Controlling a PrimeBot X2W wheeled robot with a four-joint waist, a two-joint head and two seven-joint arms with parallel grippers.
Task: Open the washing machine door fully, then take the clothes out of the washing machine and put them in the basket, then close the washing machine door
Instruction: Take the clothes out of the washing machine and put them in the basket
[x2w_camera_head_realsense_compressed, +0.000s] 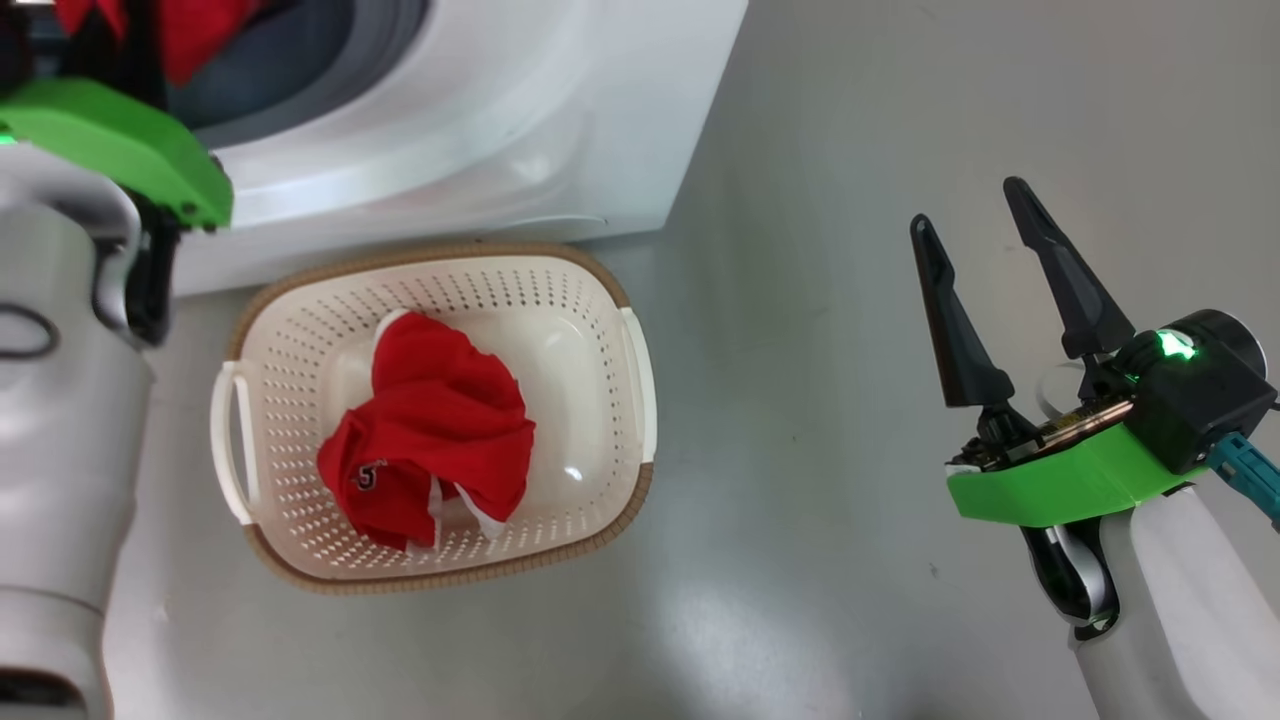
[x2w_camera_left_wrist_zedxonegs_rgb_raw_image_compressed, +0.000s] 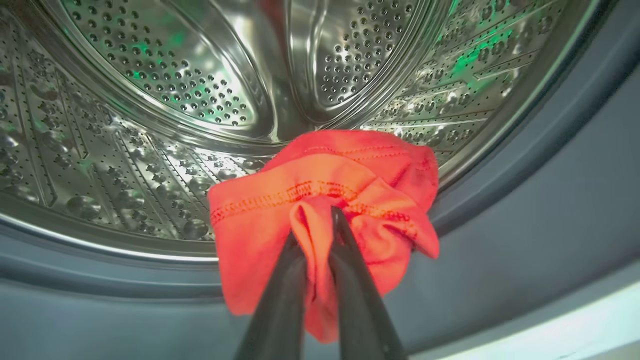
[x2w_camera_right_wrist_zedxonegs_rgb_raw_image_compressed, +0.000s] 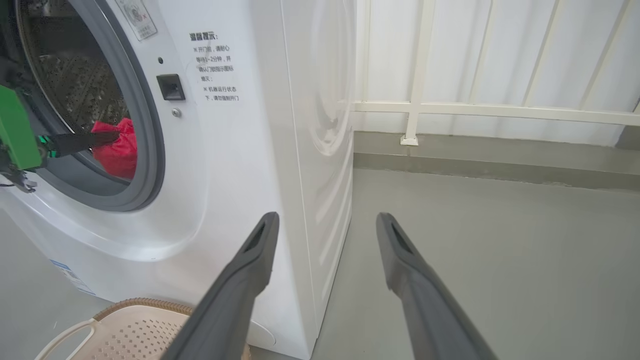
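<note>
Left gripper (x2w_camera_left_wrist_zedxonegs_rgb_raw_image_compressed: 316, 227) — fingers pinching a red garment (x2w_camera_left_wrist_zedxonegs_rgb_raw_image_compressed: 300, 175) at the drum (x2w_camera_left_wrist_zedxonegs_rgb_raw_image_compressed: 150, 75) mouth | basket (x2w_camera_head_realsense_compressed: 440, 262) lies below, just beside the front of the washing machine (x2w_camera_head_realsense_compressed: 520, 120), nearer this arm | right gripper (x2w_camera_head_realsense_compressed: 967, 204) spread, empty, well apart.

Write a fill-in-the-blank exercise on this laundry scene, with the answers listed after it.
1. The left tool is shut on a ____ garment at the mouth of the drum.
2. The right tool stands ____ and holds nothing.
3. Red clothes lie ____ the basket, which stands before the washing machine.
Missing words: red; open; inside.
</note>
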